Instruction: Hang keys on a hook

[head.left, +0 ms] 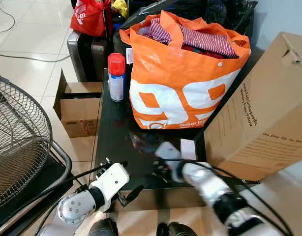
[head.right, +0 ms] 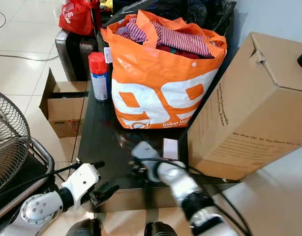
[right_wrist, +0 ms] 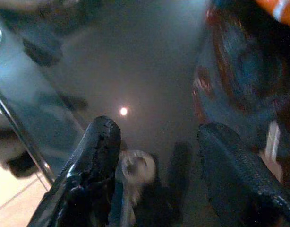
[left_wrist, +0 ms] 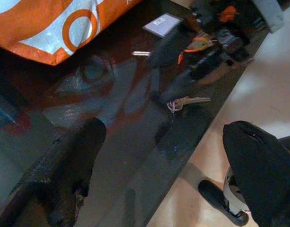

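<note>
We look down on a glossy black table. The keys, a small silver bunch on a ring, lie flat near the table's front edge. Our right gripper hovers low over them, its two black fingers spread apart with the key ring showing between them, not yet pinched. Our left gripper hangs at the table's front edge, near the keys, its fingers also spread wide. Behind stand an orange shopping bag stuffed with clothes, a red-capped spray can just beside it, and a large cardboard box on the right
</note>
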You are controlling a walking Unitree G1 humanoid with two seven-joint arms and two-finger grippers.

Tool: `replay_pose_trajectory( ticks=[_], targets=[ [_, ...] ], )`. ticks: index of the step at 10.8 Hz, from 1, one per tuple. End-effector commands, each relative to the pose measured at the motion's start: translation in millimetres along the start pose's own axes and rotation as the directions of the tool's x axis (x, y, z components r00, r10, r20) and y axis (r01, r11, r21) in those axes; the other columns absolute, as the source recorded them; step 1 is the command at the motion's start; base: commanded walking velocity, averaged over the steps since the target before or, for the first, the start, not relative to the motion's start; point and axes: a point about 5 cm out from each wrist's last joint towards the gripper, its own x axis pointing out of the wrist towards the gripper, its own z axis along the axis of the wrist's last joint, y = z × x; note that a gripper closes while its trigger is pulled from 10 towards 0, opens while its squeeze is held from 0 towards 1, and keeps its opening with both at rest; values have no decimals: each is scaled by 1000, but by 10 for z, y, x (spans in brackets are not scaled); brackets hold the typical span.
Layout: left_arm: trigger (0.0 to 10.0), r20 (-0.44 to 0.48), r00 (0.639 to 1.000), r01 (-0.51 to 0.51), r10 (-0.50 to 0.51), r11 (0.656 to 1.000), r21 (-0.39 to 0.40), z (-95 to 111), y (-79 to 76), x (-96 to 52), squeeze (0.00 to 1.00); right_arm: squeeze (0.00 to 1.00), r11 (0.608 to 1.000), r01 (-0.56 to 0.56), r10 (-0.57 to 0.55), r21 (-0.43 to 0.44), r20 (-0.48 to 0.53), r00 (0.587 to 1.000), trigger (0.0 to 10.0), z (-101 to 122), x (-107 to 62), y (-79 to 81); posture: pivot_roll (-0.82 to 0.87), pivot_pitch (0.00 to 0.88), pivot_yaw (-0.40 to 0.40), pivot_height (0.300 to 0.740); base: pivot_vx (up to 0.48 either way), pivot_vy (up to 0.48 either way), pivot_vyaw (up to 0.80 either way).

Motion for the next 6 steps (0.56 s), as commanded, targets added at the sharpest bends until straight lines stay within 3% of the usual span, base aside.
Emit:
replay_pose_trajectory(
  ticks=[1, 3, 6],
  targets=[
    [10000, 5, 1000, 22, -22, 1000, 2, 20, -43, 24, 0, 0, 1000, -21, 21, 13, -42, 999, 10000, -102, -47, 8, 23, 127, -123, 740, 0, 0, 0],
    [10000, 5, 1000, 24, -24, 1000, -2, 27, -39, 31, 0, 0, 999, -46, 47, 17, -76, 996, 10000, -191, -69, 69, 23, 133, -123, 740, 0, 0, 0],
    [10000, 3, 1000, 22, -22, 1000, -4, 27, -34, 32, 0, 0, 996, -7, 12, 84, -58, 998, 10000, -130, -17, 95, 25, 136, -125, 740, 0, 0, 0]
  ],
)
